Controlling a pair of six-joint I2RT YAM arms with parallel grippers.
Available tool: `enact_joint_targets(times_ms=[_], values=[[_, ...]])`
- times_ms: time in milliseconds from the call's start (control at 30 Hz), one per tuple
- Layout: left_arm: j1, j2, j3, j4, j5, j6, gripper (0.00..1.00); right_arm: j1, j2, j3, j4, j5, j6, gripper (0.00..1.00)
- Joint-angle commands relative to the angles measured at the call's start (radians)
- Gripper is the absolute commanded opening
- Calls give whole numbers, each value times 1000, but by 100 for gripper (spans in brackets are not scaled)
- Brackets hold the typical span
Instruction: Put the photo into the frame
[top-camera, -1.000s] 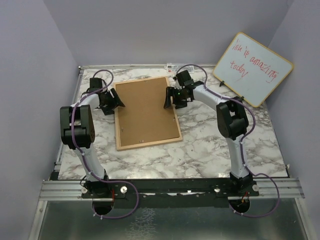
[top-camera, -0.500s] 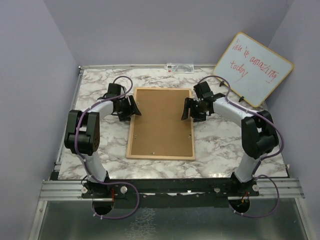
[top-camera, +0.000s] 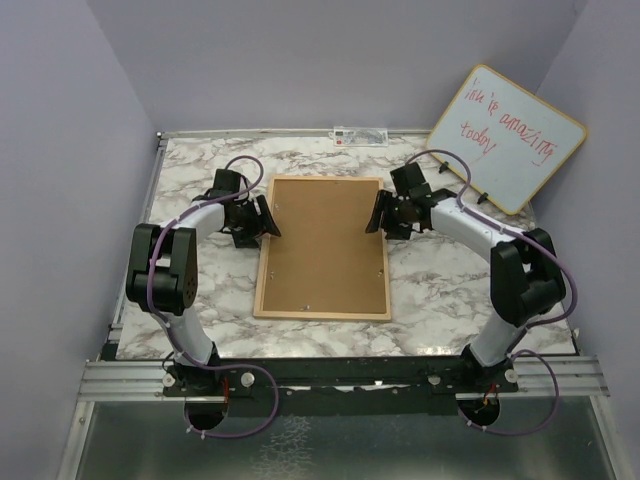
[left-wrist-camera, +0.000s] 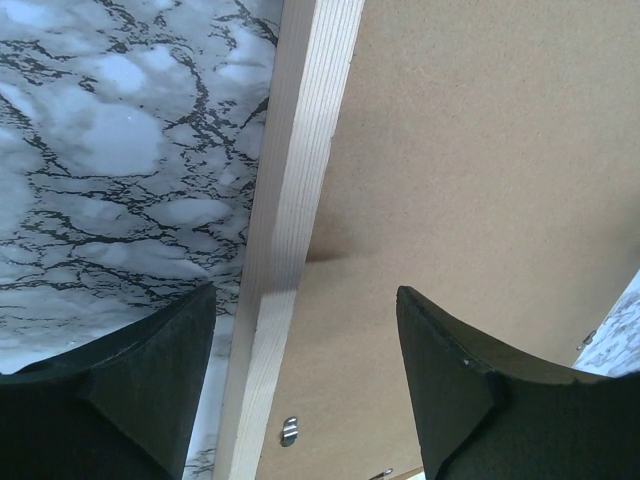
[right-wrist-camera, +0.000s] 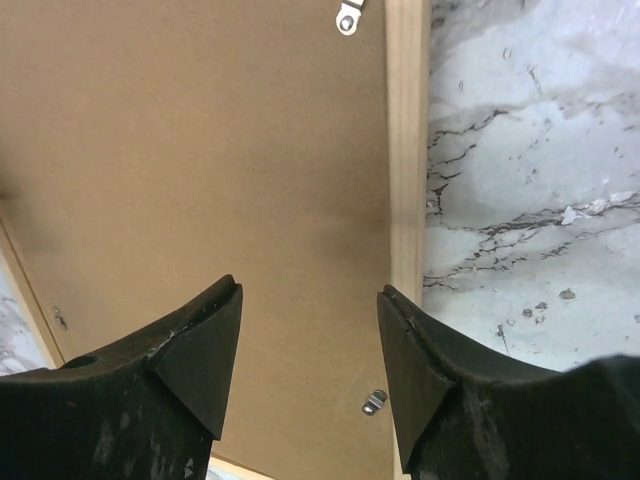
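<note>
The frame (top-camera: 320, 315) lies face down mid tabletop (top-camera: 430, 290), long sides running 12 to 6, with the brown backing board (top-camera: 322, 245) on top. This is probably so the back can be reached.

The left gripper (top-camera: 266, 222) sits at the frame's 10 o'clock, on the left long rail. In the wrist view its jaws are released and straddle that rail, one finger over marble and one over the board, pinching nothing. The right gripper (top-camera: 381, 212) mirrors it at the frame's 2 o'clock. Its jaws are also apart, with one finger above the right rail, the other over the board, and nothing grasped. With an arm on each long side, this looks like bracketing the frame to square it or steady it, not a lift.

The photo shows in no view. It could be under the board or off the tabletop; I cannot tell which.

Small metal clips (right-wrist-camera: 374, 402) along the rails stop short of the board edge. They likely don't have to be turned before the board comes out, so they are not the main obstacle.

Other things:
- The whiteboard (top-camera: 505, 135) with red writing leans at 2 o'clock, well apart from the frame but near the right arm's elbow.
- A label strip (top-camera: 362, 134) lies at 12 o'clock on the far edge, out of the way.
</note>
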Motion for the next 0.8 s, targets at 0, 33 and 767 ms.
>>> enact_joint_targets(times_ms=[0, 33, 767], values=[[3, -32, -22, -21, -5, 16, 73, 5, 53, -11, 1, -24, 42, 62], [2, -30, -22, -21, -5, 16, 73, 5, 60, -12, 3, -24, 43, 63], [3, -40, -58, 29, 77, -53, 70, -28, 91, -80, 58, -334, 30, 58]])
